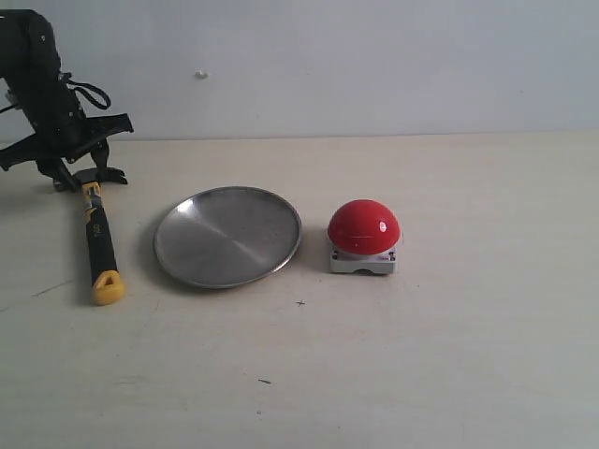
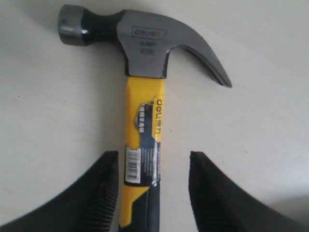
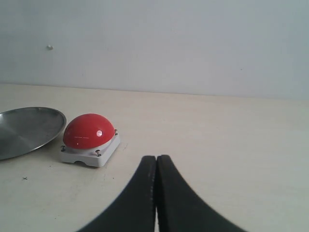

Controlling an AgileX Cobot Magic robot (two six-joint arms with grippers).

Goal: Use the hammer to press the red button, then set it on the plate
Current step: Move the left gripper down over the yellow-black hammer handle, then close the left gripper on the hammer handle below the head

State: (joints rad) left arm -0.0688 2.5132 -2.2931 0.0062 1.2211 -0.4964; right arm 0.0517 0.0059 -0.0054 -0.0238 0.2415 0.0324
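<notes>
Pale beige table [image 1: 449, 374], matte, w/ a few tiny dark specks [image 1: 300, 303] near the front. Three things lie on it in a row. Left: hammer [image 1: 99, 241] flat on its side, head twd the back, yellow loop end twd the front. Middle: plate [image 1: 227, 236], right way up, near the hammer, not touching. Right: red button [image 1: 363, 236] on its grey base, just beside plate rim, small gap btw them.

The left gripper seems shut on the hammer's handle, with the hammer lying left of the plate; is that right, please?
Not quite: the left gripper is open, its fingers apart either side of the hammer handle, as the left wrist view shows. The hammer does lie left of the plate.
</notes>
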